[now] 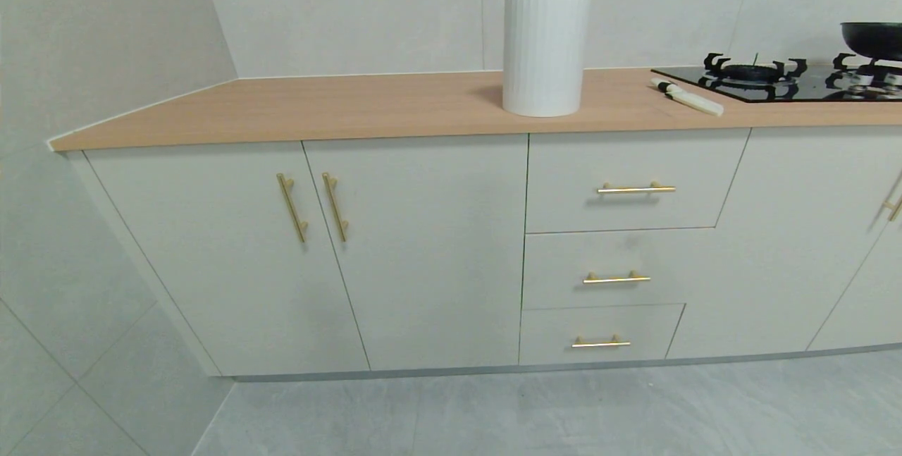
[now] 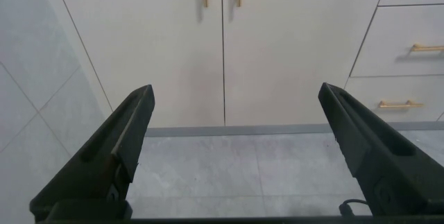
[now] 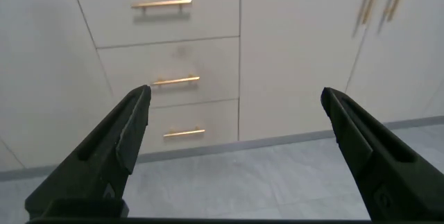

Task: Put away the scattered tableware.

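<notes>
On the counter (image 1: pixel 352 107), a knife (image 1: pixel 687 97) lies just beside the hob (image 1: pixel 789 86), and a white ribbed holder (image 1: pixel 544 54) stands upright near it. Down low, the left gripper (image 2: pixel 234 92) hangs with fingers spread wide before the cabinet doors (image 2: pixel 173 44). The right gripper (image 3: pixel 236 92) is spread wide too, empty, facing the drawers (image 3: pixel 166 61).

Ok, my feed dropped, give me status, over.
Left end effector open, right end effector open, both empty, facing the cabinet fronts. Knife on the counter by the hob, untouched. White canister stands apart, to its left.
</notes>
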